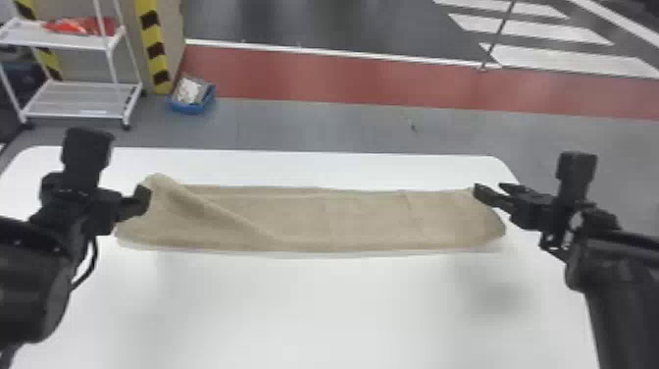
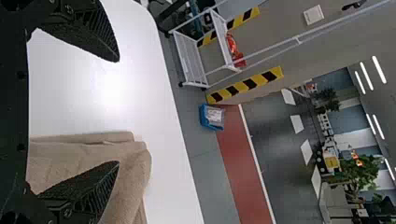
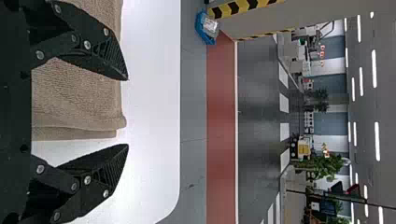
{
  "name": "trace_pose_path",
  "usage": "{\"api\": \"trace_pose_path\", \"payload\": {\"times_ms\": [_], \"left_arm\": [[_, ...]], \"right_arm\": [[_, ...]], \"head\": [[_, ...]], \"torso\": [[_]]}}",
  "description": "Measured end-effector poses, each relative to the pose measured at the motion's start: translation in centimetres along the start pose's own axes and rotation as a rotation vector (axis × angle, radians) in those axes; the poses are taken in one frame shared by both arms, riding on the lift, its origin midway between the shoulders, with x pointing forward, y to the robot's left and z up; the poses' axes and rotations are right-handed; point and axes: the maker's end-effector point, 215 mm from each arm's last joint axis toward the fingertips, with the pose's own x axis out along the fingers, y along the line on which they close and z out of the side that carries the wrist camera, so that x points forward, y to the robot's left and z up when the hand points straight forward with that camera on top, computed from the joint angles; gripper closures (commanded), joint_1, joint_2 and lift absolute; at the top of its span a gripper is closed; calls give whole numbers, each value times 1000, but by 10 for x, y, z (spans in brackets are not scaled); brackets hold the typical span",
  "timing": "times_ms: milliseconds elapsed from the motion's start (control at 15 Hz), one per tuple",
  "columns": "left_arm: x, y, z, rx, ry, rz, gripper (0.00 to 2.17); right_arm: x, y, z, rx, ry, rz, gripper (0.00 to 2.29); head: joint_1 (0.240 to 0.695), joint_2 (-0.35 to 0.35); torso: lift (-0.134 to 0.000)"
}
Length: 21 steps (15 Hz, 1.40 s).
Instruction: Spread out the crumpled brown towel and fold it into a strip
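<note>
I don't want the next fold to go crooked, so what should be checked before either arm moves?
1. Brown towel in a long strip: ok.
2. Strip flat at the robot's left: not ok, a diagonal fold crosses it.
3. Strip within the edges of the table: ok.
4. Left gripper, jaws open: ok.
5. Right gripper, jaws open: ok.
6. Left jaws free of the cloth: cannot tell.
</note>
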Motion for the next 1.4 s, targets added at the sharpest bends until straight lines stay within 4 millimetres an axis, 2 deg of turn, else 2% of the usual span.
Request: {"api": "trace_pose_path", "payload": {"times_ms": [200, 333, 533, 667, 1000, 1067, 1200, 1267, 1333, 1400], "left_arm": [[-9, 15, -30, -84, 37, -38, 29], [-11, 8, -33, -157, 30, -116, 33], [-5, -7, -26, -226, -14, -206, 272], [-3, -19, -23, -258, -13, -261, 272], [-7, -40, -52, -255, 96, -328, 296], [-8, -41, -56, -251, 110, -329, 502], [-9, -42, -59, -247, 120, -328, 579], [-10, -41, -59, -247, 120, -327, 900], [-11, -41, -60, -247, 121, -328, 1008], [-12, -41, -62, -245, 125, -330, 1015]], "right_arm": [[-13, -1, -16, 36, 19, 12, 130], [-21, -3, -28, 59, 28, 24, 147], [-32, -9, -44, 68, 40, 21, 151], [-39, -11, -51, 63, 49, 15, 151], [-48, -21, -55, 60, 50, 1, 151], [-49, -22, -55, 60, 51, 2, 151], [-49, -21, -56, 62, 53, 2, 151], [-49, -21, -57, 63, 54, 2, 151], [-49, -22, -57, 64, 55, 2, 151], [-49, -22, -57, 65, 55, 2, 151]], "head": [[695, -158], [695, -165], [695, -188], [695, -200], [695, -233], [695, -235], [695, -236], [695, -236], [695, -236], [695, -236]], "torso": [[-124], [-124], [-124], [-124], [-124], [-124], [-124], [-124], [-124], [-124]]}}
